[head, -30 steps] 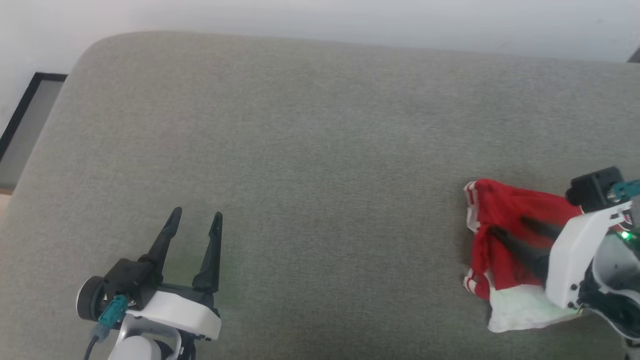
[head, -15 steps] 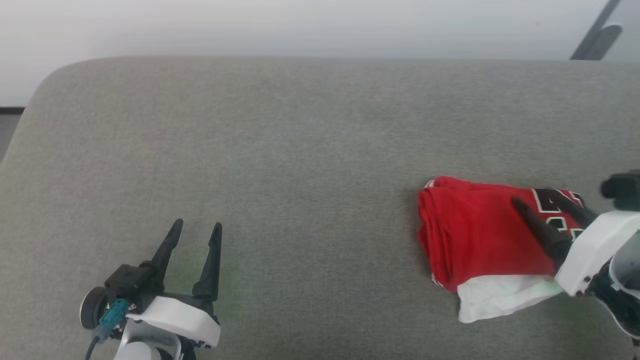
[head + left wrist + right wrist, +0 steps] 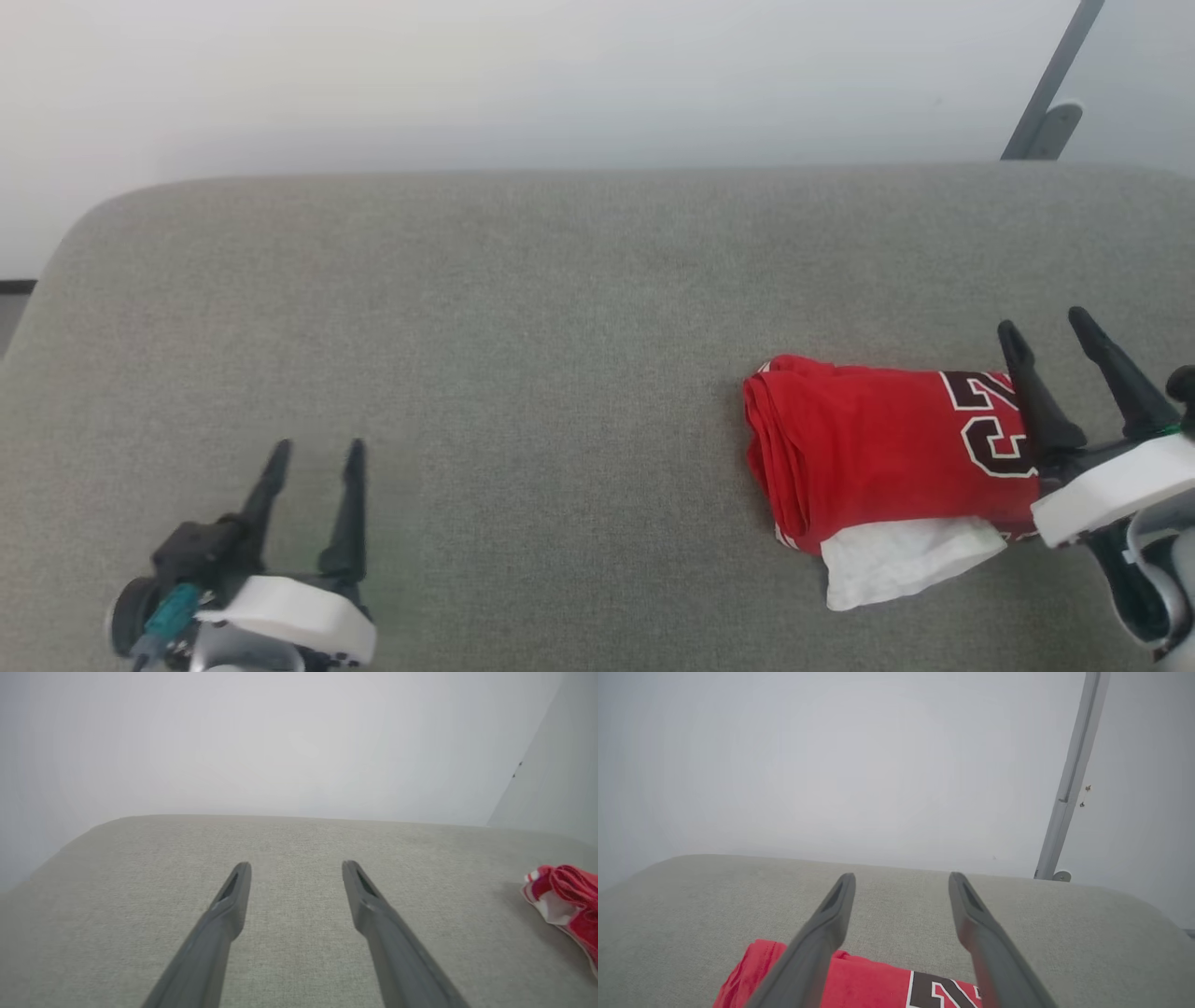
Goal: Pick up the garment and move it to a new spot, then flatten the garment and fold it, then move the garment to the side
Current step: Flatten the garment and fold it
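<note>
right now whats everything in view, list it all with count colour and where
garment: one, red with a white sleeve and a black-and-white number, folded, lying on the right part of the cushioned surface
cushioned surface: one, grey fabric, spans the head view under everything
wall: one, pale grey-white, behind the surface
pole: one, grey, slanting against the wall at the upper right
left gripper: one, dark fingers on a white body, lower left over bare surface, open, nothing between its fingers
right gripper: one, dark fingers on a white body, at the garment's right end, open, nothing between its fingers
</note>
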Robot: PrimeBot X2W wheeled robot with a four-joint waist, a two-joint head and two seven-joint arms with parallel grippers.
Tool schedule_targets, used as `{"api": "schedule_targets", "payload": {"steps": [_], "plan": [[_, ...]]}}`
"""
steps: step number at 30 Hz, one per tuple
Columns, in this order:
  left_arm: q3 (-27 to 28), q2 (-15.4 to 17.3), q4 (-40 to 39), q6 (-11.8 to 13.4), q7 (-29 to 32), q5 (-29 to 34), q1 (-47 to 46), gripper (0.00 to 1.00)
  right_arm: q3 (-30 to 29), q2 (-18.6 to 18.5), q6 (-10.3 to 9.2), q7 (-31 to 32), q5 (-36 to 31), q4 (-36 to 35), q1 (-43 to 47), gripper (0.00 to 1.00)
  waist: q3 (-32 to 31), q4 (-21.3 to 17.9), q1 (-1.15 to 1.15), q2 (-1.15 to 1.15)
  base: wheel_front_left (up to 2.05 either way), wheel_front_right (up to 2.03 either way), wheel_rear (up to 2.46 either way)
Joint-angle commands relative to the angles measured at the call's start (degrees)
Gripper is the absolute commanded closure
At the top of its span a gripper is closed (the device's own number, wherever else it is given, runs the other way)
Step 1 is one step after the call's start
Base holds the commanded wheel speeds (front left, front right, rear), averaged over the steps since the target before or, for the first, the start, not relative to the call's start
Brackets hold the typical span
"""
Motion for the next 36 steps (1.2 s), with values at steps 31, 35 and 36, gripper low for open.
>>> {"api": "schedule_targets", "payload": {"steps": [31, 35, 36], "plan": [[3.6, -1.4, -13.2, -0.1, -0.3, 2.0, 14.9, 0.00, -19.9, 9.7, -0.03, -1.9, -9.8, -14.8, 23.7, 0.00, -3.0, 4.2, 0.00, -0.01, 0.00, 0.00, 0.00], [3.2, -1.5, -13.1, -0.1, -0.3, 2.0, 13.9, 0.00, -19.8, 10.1, -0.03, -1.7, -10.1, -14.8, 23.7, 0.00, -3.0, 4.3, 0.00, -0.01, 0.00, 0.00, 0.00], [3.2, -1.5, -13.2, -0.1, -0.3, 2.0, 13.8, 0.00, -19.7, 10.2, -0.03, -1.6, -10.1, -14.8, 23.7, 0.00, -3.1, 4.3, 0.00, -0.01, 0.00, 0.00, 0.00]]}}
